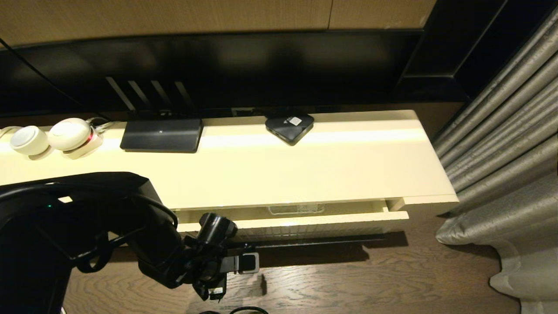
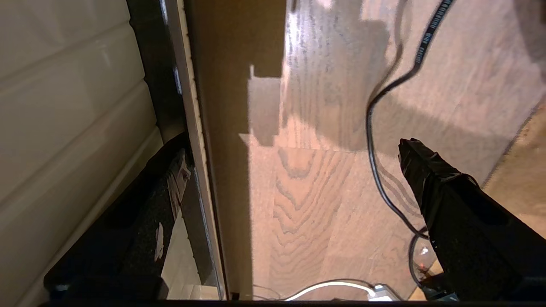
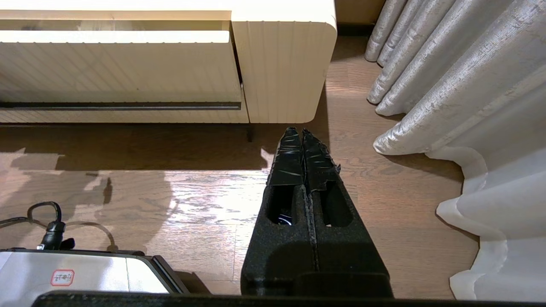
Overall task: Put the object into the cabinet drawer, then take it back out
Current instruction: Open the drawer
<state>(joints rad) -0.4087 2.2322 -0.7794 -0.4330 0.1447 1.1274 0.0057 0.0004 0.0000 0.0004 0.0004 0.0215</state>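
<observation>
The cabinet drawer (image 1: 305, 224) stands open by a narrow gap, its ribbed cream front (image 3: 119, 64) pulled a little out of the long low cabinet (image 1: 261, 170). Through the gap the object, a clear plastic box, lies inside the drawer. My left gripper (image 1: 233, 278) is open, low at the left end of the drawer front. One of its fingers (image 2: 170, 179) sits in the dark handle slot under the front, the other finger (image 2: 426, 175) hangs over the floor. The right gripper (image 3: 302, 133) is shut and empty above the floor, away from the cabinet.
On the cabinet top stand a flat black router (image 1: 161, 135), a black square box (image 1: 290, 126) and white round plugs (image 1: 69, 135). Grey curtains (image 1: 501, 152) hang at the right end. A black cable (image 2: 371, 128) trails over the wood floor near my base (image 3: 64, 273).
</observation>
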